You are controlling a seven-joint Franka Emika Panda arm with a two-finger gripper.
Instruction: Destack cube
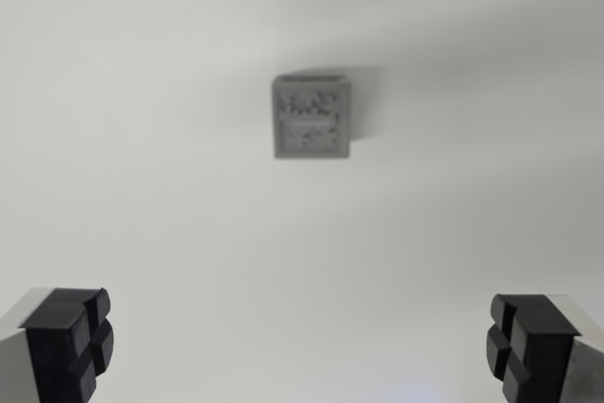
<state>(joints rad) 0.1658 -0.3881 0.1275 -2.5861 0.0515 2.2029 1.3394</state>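
A grey cube (311, 117) with a dark speckled pattern on its top face sits on the white surface, above the middle of the wrist view and slightly blurred. From straight above I cannot tell whether another cube lies under it. My gripper (300, 342) hangs well above the surface and below the cube in the picture, open wide. Its black fingertips (74, 339) show at the bottom left and bottom right corners, with nothing between them.
A plain white tabletop (142, 186) fills the whole view, with soft shadows across the upper part.
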